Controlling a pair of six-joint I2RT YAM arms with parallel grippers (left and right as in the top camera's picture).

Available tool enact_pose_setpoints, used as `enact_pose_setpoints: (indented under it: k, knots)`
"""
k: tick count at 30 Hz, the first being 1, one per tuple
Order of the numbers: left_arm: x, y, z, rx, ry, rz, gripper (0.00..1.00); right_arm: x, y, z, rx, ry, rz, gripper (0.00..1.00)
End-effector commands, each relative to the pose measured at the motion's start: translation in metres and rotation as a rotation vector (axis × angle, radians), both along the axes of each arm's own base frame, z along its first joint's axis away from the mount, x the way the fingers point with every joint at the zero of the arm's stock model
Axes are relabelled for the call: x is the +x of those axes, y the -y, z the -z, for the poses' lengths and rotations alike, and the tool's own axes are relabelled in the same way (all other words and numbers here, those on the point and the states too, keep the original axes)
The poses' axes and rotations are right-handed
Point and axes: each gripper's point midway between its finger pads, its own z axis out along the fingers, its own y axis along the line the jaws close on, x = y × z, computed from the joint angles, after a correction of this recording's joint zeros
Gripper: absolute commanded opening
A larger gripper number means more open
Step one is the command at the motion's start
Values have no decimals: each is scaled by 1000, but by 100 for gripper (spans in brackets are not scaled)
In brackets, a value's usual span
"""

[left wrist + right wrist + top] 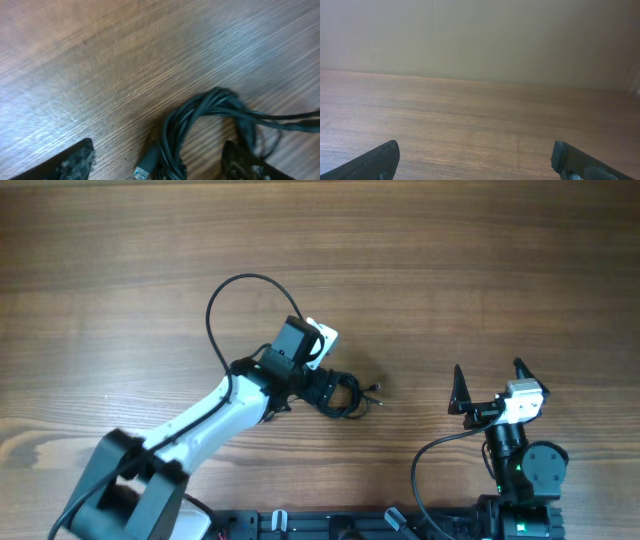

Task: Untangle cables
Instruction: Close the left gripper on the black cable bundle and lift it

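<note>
The cables (pixel 342 394) lie as a small black coiled bundle on the wooden table, a little right of centre, with two plug ends sticking out to the right. My left gripper (pixel 318 387) is down over the bundle's left side. In the left wrist view its jaws stand apart on either side of the cables (pixel 200 107), and a USB plug (pixel 142 170) lies between them; the left gripper (pixel 160 161) is open and not clamped. My right gripper (pixel 488 374) hovers open to the right of the bundle, apart from it, and the right gripper (pixel 475 156) has only bare table between its fingers.
The left arm's own thicker black cable (pixel 214 308) loops up over the table behind the wrist. The robot base (pixel 350 525) runs along the front edge. A pale wall (pixel 480 35) bounds the table's far side.
</note>
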Motion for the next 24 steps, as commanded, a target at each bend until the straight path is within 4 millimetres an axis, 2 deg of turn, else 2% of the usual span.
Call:
enact_pose_setpoints:
  k: [1, 4, 8, 10, 13, 16, 19, 24]
  knots:
    - [2, 1, 15, 36, -22, 17, 70, 0, -1, -1, -5, 4, -7, 100]
    - [0, 0, 22, 47, -39, 17, 67, 0, -1, -1, -5, 4, -7, 100]
    - [-1, -1, 25, 52, -46, 17, 53, 0, -1, -1, -5, 3, -7, 100]
    - [-1, -1, 25, 52, -46, 17, 45, 0, -1, -1, -5, 4, -7, 100]
    - [0, 0, 24, 49, -43, 17, 26, 0, -1, -1, -5, 4, -7, 100]
    - [1, 1, 24, 46, -40, 16, 20, 0, -1, -1, -5, 4, -7, 100]
    - [2, 1, 23, 42, -35, 13, 4, 0, -1, -1, -5, 4, -7, 100]
    - [8, -3, 20, 63, -3, -11, 4, 0, -1, -1, -5, 3, -7, 100]
